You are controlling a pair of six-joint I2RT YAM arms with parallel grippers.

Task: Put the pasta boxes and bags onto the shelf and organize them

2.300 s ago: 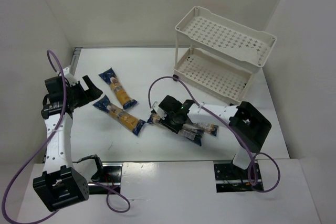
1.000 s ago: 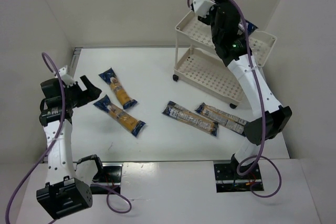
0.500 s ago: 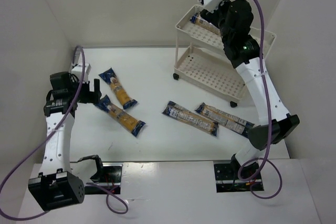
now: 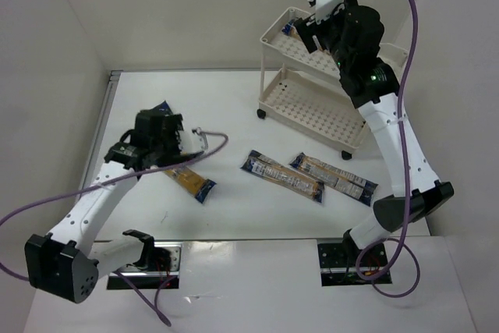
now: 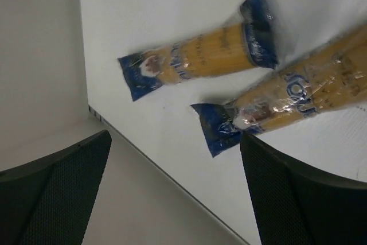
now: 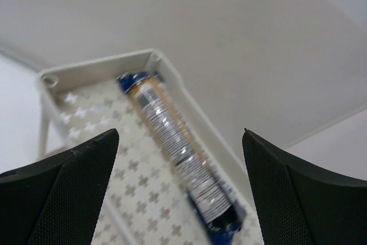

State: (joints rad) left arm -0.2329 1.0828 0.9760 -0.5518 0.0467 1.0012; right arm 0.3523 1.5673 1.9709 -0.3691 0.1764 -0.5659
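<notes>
Since the earlier frame, one packet (image 6: 189, 182) has gone from the table (image 4: 226, 107) to the shelf (image 4: 269, 37), where it lies flat in the top tray along the far wall. The right gripper (image 6: 179, 136) hangs just above it with jaws spread and nothing held. The left arm has swung in from the table's edge, and the left gripper (image 5: 175, 137), also spread wide and holding nothing, hovers over two more packets (image 5: 198, 61) (image 5: 298, 98) on the left. Another two (image 4: 282, 177) (image 4: 334, 178) lie side by side in front of the shelf. So I'd say one of five is shelved and four are left, with the left pair probably next
</notes>
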